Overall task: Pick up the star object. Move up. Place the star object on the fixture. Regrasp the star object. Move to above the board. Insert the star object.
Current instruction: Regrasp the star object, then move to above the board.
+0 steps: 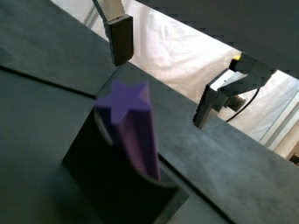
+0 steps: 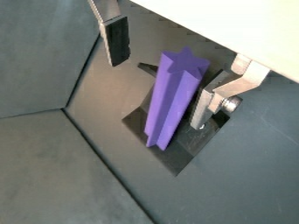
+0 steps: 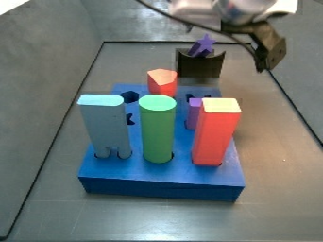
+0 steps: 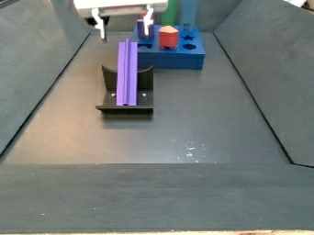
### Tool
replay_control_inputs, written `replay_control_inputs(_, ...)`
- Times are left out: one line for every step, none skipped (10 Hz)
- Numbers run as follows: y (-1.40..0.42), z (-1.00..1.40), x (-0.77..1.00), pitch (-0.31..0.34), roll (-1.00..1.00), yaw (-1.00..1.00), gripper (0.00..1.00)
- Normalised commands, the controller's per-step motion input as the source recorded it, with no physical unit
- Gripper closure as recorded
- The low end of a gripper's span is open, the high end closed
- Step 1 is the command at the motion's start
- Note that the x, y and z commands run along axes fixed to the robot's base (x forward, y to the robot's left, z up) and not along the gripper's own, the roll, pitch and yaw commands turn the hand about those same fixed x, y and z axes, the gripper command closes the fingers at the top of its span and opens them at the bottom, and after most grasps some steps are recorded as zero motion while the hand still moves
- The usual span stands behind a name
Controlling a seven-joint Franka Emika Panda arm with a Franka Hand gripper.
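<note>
Leaning on the fixture, star object, gripper fingers apart.

Dark floor: fixture, board.

Purple star object, ridged along its sides. Dark olive-brown fixture. Blue board carrying light-blue, green, red and orange pegs. Gripper fingers silver with dark pads, above the fixture.

Pincer, flat silver finger plates, dark pads, possibly white housing
</note>
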Motion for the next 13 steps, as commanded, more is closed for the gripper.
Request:
replay_control_inputs(0.00,-0.70,0.09,-0.022,0.08,0.01,0.00)
replay_control_inputs(0.00,-0.61,0.09,-0.018,0.07,0.01,0.00)
replay_control_inputs(0.00,-0.45,0.08,-0.017,0.07,0.01,0.00)
replay_control_inputs(0.00,-0.32,0.07,-0.017,0.07,0.02,0.00)
replay_control_inputs(0.00,0.00,0.00,0.000,0.00,0.00,1.00)
replay_control_inputs(-0.32,1.00,0.07,-0.472,-0.19,0.20,1.00)
replay_control_inputs(-0.30,1.00,0.05,-0.452,-0.17,0.15,1.00)
replay_control_inputs(-0.27,1.00,0.04,-0.421,-0.14,0.07,1.00)
replay_control_inputs(-0.24,1.00,0.03,-0.358,-0.09,-0.07,1.00)
replay_control_inputs(-0.22,1.00,0.02,-0.310,-0.07,-0.14,1.00)
replay_control_inputs(-0.19,1.00,0.00,-0.234,-0.04,-0.19,1.00)
replay_control_inputs(-0.17,1.00,-0.01,-0.196,-0.03,-0.21,1.00)
replay_control_inputs(-0.14,1.00,-0.02,-0.119,-0.01,-0.24,1.00)
